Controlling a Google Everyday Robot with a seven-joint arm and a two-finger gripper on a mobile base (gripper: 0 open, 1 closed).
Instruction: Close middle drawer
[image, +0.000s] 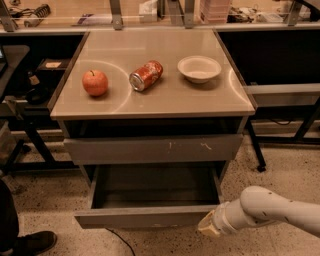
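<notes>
Open middle drawer (142, 217) just left of the gripper (210, 228).
Gripper low by the right end of the drawer front, released or clenched impossible to tell. Above and to its left, on the cabinet top (165, 102): apple (95, 82), tipped can (146, 75), bowl (199, 68).

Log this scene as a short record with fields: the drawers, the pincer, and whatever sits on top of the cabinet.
open drawer: wide grey metal middle drawer, pulled out
drawer above: grey drawer front with white scratch marks, pushed in
pincer: pincer low, beside the open front's right end
top: tan cabinet top holds red apple left, red soda can on its side centre, white bowl right
task: not yet closed
</notes>
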